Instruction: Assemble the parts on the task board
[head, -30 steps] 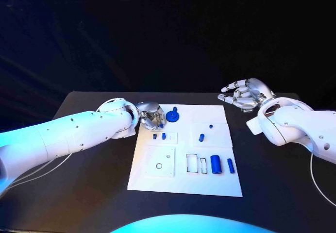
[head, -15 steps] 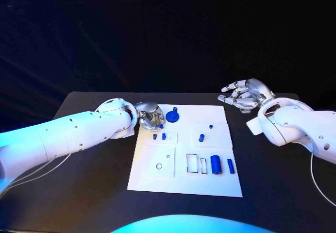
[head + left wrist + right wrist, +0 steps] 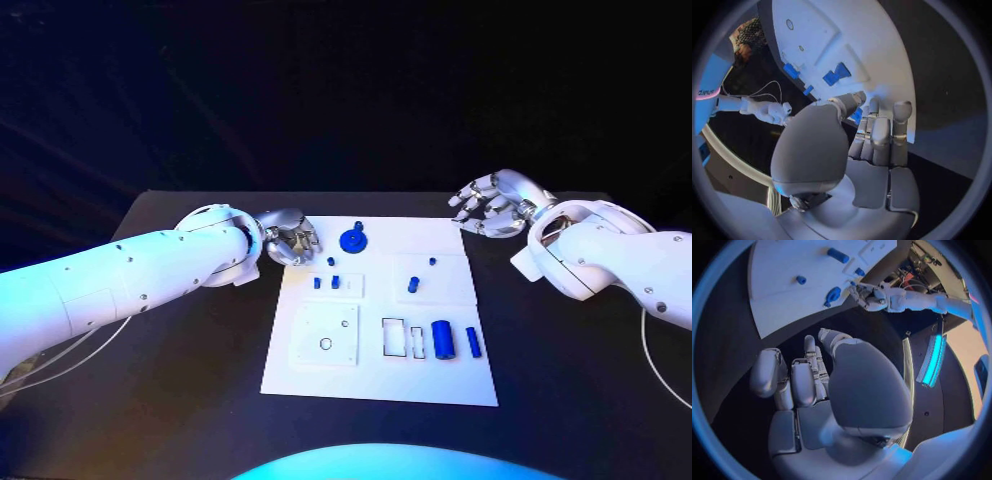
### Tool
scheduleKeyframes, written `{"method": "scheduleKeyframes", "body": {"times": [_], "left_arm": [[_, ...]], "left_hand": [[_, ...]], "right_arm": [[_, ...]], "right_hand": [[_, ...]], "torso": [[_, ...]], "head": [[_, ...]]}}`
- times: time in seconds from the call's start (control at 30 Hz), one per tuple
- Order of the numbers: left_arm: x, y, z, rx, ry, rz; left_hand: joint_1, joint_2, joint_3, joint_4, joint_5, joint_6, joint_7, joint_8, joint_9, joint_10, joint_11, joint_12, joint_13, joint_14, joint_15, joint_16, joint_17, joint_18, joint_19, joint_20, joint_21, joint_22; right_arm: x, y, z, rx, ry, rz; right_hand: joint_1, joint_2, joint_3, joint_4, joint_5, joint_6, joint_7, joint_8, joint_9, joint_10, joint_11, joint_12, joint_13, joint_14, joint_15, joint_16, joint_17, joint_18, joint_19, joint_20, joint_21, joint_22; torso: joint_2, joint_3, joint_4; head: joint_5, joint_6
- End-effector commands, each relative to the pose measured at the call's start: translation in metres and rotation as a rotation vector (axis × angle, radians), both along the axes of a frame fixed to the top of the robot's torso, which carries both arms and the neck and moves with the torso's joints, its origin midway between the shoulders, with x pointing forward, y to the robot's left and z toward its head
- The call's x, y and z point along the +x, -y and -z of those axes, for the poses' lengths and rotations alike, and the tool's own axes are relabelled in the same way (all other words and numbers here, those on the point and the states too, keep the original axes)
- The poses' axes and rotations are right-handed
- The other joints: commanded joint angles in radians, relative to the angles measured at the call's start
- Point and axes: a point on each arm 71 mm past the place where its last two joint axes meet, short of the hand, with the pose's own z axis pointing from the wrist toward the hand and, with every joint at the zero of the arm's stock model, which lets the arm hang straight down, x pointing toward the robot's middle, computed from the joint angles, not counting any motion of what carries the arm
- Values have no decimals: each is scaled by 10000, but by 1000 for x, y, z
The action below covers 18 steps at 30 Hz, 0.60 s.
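The task board (image 3: 382, 310) is shown with several blue parts (image 3: 453, 341) lying loose, one close to the left hand; assembly is judged largely unfinished. The left hand (image 3: 289, 237) is held at the board's far corner, fingers curled, seemingly holding nothing; the right hand (image 3: 495, 203) is held curled and empty beside the opposite corner.

A dark room is seen, with the black table (image 3: 173, 340) barely separated from the background. The white task board (image 3: 378, 375) is lit brightly and evenly from above, with faint soft shadows cast beside the parts. A cyan tint is laid over the left arm (image 3: 116, 285). In the wrist views, straight board edges are bent by fisheye distortion, the circles are framed in black, and the near palms are rendered soft.
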Motion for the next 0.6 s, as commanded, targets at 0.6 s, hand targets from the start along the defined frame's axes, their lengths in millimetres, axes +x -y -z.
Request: {"method": "scheduleKeyframes", "body": {"times": [0.6], "left_arm": [[-19,-30,-40,-10006,-1504,-2191]], "left_hand": [[-338,342,-706,-232,27,327,155,287,273,-238,152,100,57,-2299,190,-2441,-3683,315,-1223,197,-1596,-1375]], "right_arm": [[-9,-40,30,-5514,1467,-2566]], "right_hand": [[-662,-291,856,-683,-302,653,-197,-181,-49,696,-182,-1374,-1508,385,-231,278,267,-55,281,-247,540,1361]], "torso": [[1,-32,21]], "head": [[-563,41]]}}
